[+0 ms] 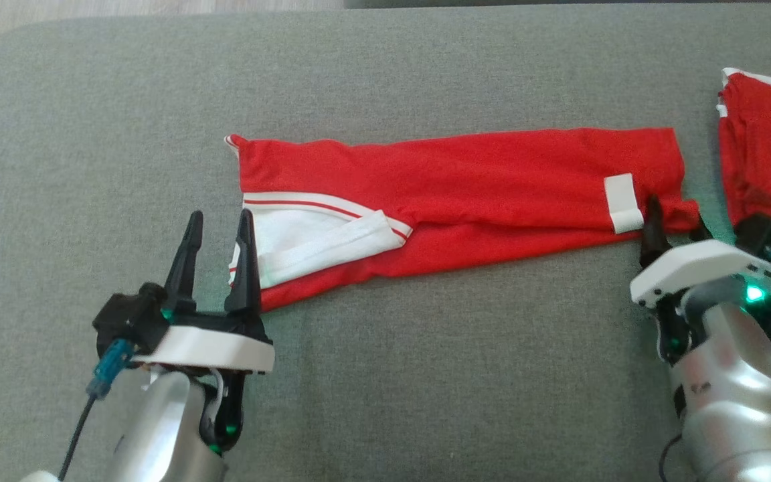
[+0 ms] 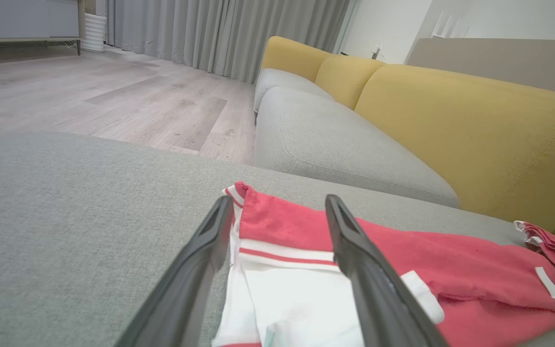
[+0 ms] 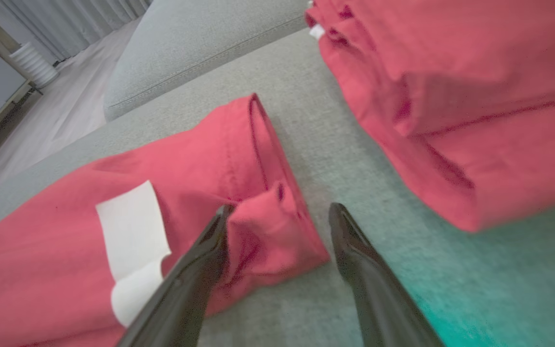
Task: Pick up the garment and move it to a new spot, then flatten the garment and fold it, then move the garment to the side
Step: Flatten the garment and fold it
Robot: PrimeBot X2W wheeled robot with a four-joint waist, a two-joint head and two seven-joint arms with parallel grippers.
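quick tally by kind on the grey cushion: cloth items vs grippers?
Red cloth items: 2, the garment laid out long and a folded red pile at the right edge (how many pieces it holds can't be told)
Grippers: 2, left gripper and right gripper, both open
Total: 4

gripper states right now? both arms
Left gripper: open, straddling the white-trimmed end of the red garment, nothing gripped.
Right gripper: open, straddling the bunched corner at the garment's other end, nothing gripped.
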